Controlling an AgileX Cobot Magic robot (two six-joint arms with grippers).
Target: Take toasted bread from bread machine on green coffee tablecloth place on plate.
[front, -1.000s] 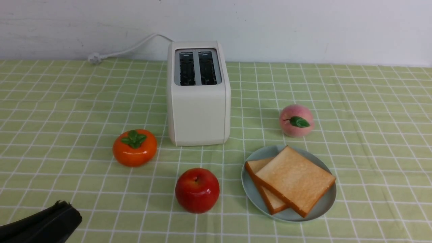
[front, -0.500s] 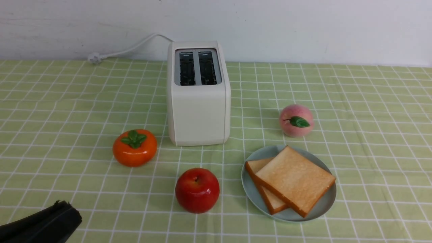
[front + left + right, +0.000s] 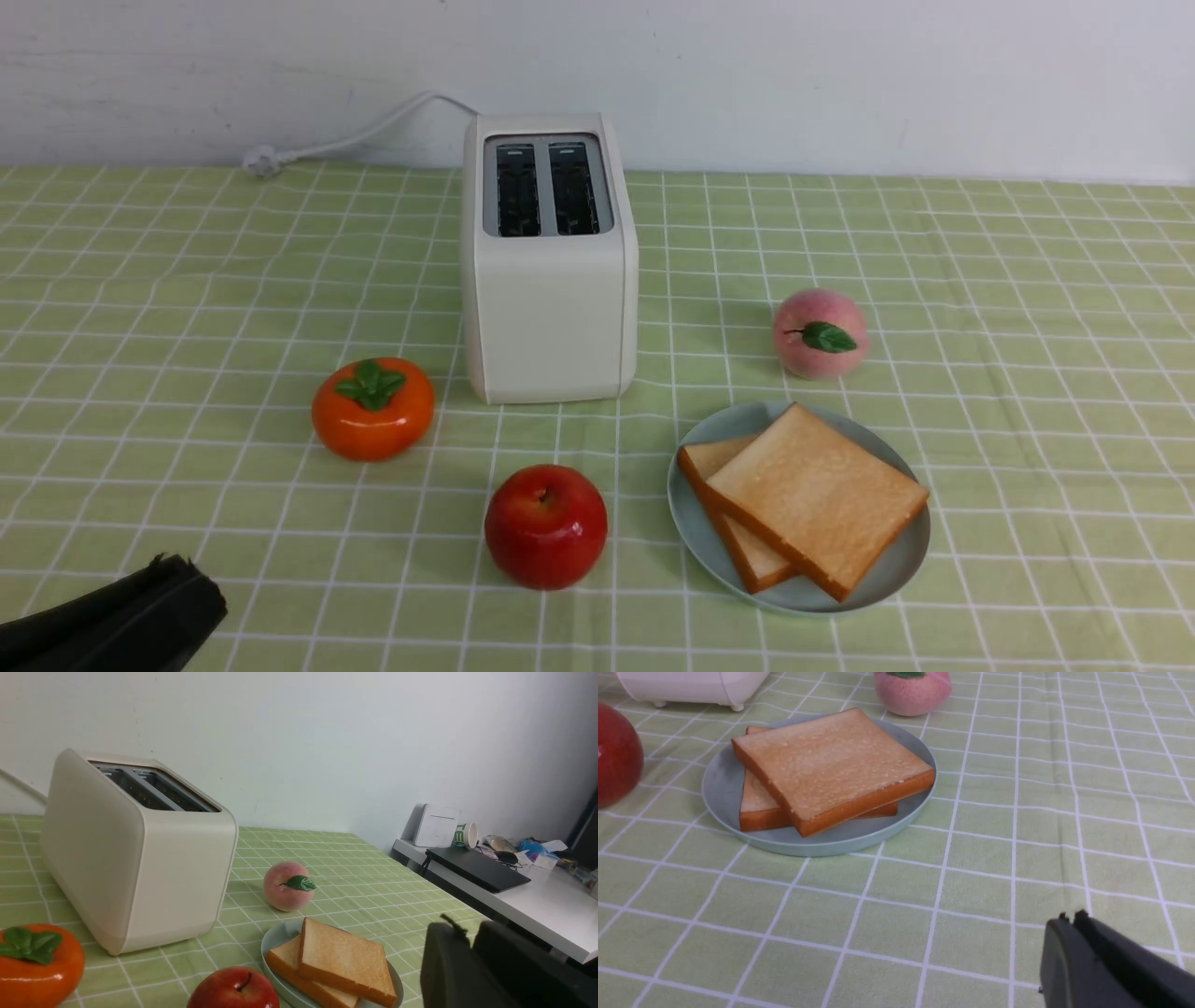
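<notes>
Two slices of toast (image 3: 817,495) lie stacked on the plate (image 3: 693,523), the upper one turned askew so a corner of the lower slice shows at its left. Largest of all is the cloth (image 3: 1027,373), light green with thin white grid lines, which covers the whole surface up to the white wall. On it, toward the back and centre, stands the toaster (image 3: 549,261), upright, both slots dark and holding no bread, its white cord (image 3: 355,140) running off to the left along the wall. The plate sits near the front, right of the toaster and apart from it.

Three fruits lie around these: an orange persimmon (image 3: 372,408) to the left of the toaster's front, a red apple (image 3: 545,525) just left of the plate without touching it, and a pink peach (image 3: 820,333) behind the plate.

The left tool (image 3: 182,583) shows at the lower left corner of the front view, its black fingers (image 3: 467,961) closed together on nothing. The right tool (image 3: 1069,926) appears only in its wrist view, low over bare cloth near the plate, its fingers pressed together and likewise clamping nothing.
</notes>
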